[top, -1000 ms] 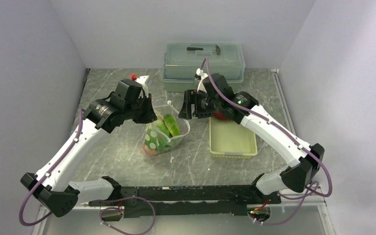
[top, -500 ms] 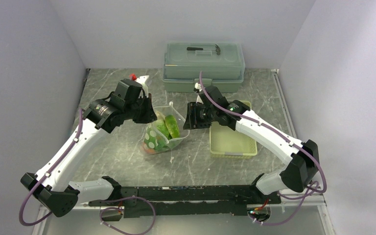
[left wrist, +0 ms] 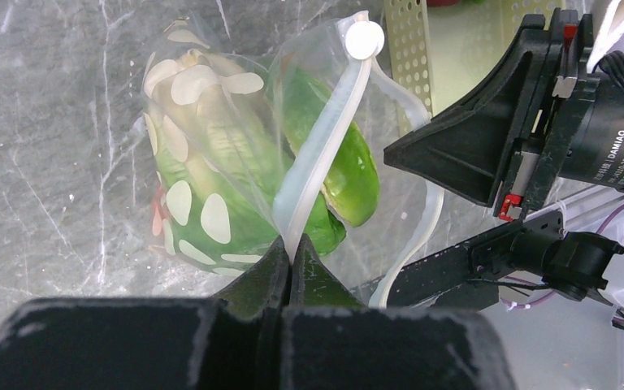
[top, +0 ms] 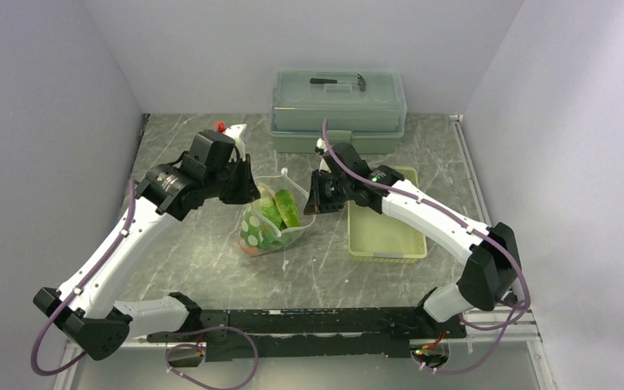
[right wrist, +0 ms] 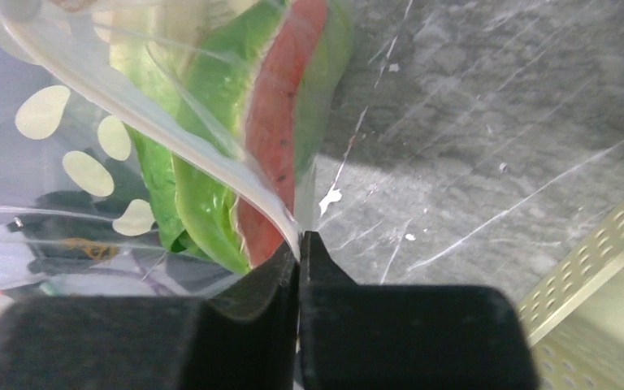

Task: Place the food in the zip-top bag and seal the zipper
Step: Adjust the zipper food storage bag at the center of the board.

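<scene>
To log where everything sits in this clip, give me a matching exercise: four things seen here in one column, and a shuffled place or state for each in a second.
Things
1 watermelon slice
2 perforated tray
3 lidded box
4 left gripper

Place or state
A at the far edge of the table
B inside the zip-top bag
C shut on the bag's mouth edge
D on the table, right of the bag

Pairs: 1-B, 2-D, 3-A, 4-C
</scene>
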`<state>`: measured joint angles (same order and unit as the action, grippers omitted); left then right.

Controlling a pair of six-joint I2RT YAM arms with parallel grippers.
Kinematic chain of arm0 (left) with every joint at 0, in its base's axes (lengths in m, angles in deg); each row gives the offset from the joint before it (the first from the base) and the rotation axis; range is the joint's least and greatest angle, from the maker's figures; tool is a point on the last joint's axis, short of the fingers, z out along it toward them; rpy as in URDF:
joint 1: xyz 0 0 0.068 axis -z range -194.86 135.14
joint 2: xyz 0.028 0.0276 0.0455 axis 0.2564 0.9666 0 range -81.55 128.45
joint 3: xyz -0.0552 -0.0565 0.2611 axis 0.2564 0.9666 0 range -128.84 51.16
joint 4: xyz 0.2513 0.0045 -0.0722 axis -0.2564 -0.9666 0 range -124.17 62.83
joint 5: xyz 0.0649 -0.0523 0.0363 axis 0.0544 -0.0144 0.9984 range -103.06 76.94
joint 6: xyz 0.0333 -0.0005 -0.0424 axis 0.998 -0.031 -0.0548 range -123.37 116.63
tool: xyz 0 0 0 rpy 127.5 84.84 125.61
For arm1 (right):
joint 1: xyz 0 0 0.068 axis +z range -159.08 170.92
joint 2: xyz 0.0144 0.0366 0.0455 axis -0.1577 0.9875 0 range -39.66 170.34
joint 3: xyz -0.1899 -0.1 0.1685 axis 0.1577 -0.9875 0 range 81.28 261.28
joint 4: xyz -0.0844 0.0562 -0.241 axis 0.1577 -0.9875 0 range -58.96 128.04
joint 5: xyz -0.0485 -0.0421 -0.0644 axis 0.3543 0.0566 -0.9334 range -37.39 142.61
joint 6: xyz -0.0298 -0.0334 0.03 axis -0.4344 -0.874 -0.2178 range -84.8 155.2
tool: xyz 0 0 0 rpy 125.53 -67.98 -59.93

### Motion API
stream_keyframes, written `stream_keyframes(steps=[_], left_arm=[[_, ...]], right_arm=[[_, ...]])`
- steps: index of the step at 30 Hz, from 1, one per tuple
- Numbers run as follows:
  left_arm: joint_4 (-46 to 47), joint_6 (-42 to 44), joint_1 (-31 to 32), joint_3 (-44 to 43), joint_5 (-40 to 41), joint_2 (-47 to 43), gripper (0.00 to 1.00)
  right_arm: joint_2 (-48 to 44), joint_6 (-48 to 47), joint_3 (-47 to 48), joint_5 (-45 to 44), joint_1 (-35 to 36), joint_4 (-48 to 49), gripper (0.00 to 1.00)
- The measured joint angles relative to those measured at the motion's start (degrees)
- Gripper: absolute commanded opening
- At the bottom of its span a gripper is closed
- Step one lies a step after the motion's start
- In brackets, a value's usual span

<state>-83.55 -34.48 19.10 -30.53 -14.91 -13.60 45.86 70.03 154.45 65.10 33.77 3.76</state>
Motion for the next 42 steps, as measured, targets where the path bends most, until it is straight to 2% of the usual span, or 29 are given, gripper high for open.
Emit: stream_keyframes(steps=[6, 16, 30, 36, 42], left_arm=[[-0.55, 0.0, 0.0, 0.0, 0.28, 0.0, 0.0], [-2.38, -0.02, -0.02, 0.0, 3.82, 0.02, 0.01], [-2.34, -0.02, -0.61, 0.0, 4.66, 0.42, 0.0], [-2.12, -0.02, -0.81, 0.0, 4.57, 0.94, 0.0], [-2.03, 0.0, -1.16, 0.0, 4.28, 1.33, 0.0]], right_arm=[[-0.02, -0.76, 1.42, -1.05, 0.0, -1.66, 0.0], [-2.51, -3.78, 12.39, -5.11, 0.09, -7.5, 0.0], [-1.99, -5.75, 11.47, -6.93, 0.11, -9.92, 0.0], [-0.92, -6.12, 11.02, -6.67, 0.11, -9.9, 0.13], [-0.52, -6.69, 11.15, -6.49, 0.11, -9.9, 0.39]])
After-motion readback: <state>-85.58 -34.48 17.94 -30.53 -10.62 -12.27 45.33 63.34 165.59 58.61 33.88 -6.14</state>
